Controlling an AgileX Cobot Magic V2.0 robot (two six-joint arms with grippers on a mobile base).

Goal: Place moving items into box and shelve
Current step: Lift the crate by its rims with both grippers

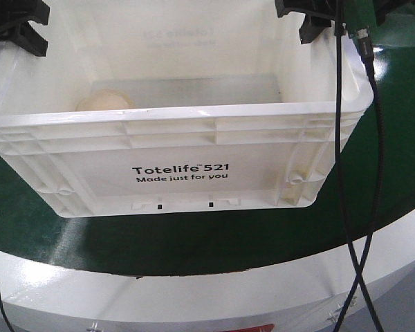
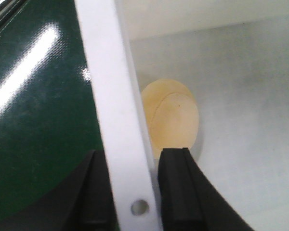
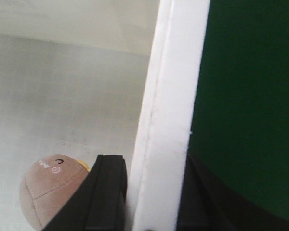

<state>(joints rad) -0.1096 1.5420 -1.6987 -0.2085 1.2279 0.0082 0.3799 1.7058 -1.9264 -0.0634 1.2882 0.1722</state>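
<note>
Plush toy, rounded, pale tan, curved seam, lies on the floor of the white box just beside its left wall. Pink-brown plush with stitched face sits by the right wall. Left gripper and right gripper each pinch a wall rim.

Toy in box on table

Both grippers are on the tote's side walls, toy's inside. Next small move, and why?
Probably a short, level lift with both arms together. The left gripper and right gripper each straddle a side wall of the box, fingers flush against both faces, and the plush toy lies inside. Keeping the box level should stop the loose toy rolling.
</note>
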